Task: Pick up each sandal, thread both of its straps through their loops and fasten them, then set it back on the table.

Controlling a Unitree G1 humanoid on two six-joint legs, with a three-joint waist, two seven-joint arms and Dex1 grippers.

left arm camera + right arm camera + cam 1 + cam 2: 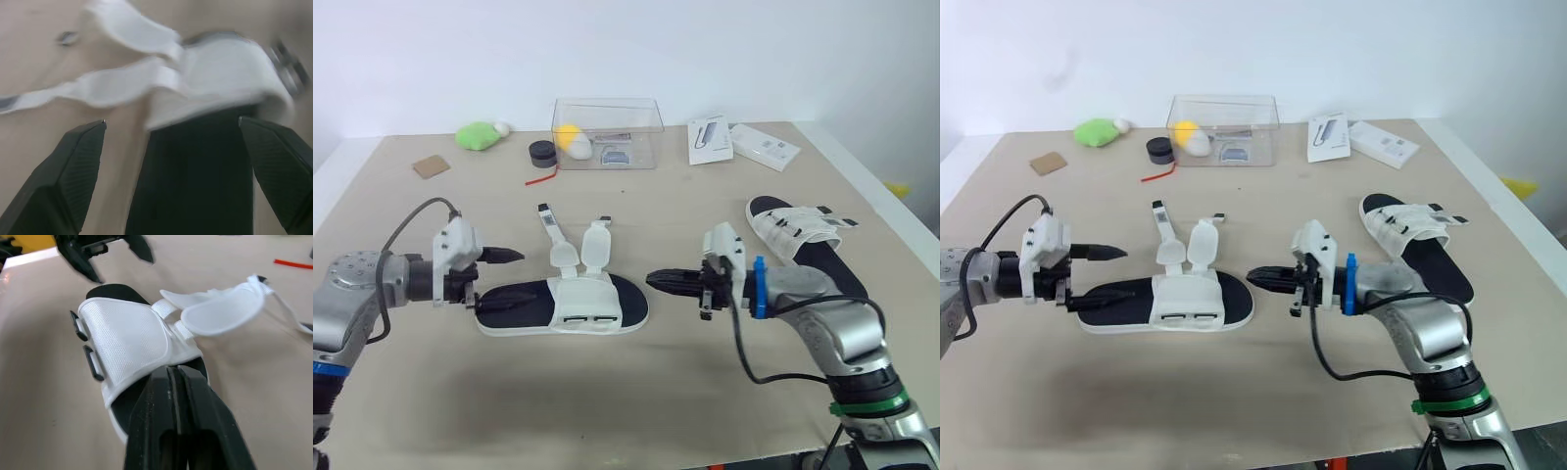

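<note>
The left gripper [171, 122] stands wide open, its two black fingers spread to either side of the heel end of the near sandal [563, 308]. They straddle the dark sole without closing on it. The right gripper [651, 279] is the opposite: its fingers are pressed tight together with nothing between them, and its tip sits just at the sandal's toe end. Whether it actually touches the sole, I cannot tell.

The sandal lies flat on the table [411, 392] between the two arms, heel toward the left one. Both of its straps are undone. The long thin strap [548, 230] and the wider flap [597, 245] are splayed out over the tabletop on the far side, while the two black loops [592, 319] sit on the near edge of the white band.

Off to the right, well apart, rests the second sandal [798, 235].

Along the back of the table are a clear box [607, 132], a green plush toy [480, 135], a cardboard square [431, 166] and two white packages [710, 139].
</note>
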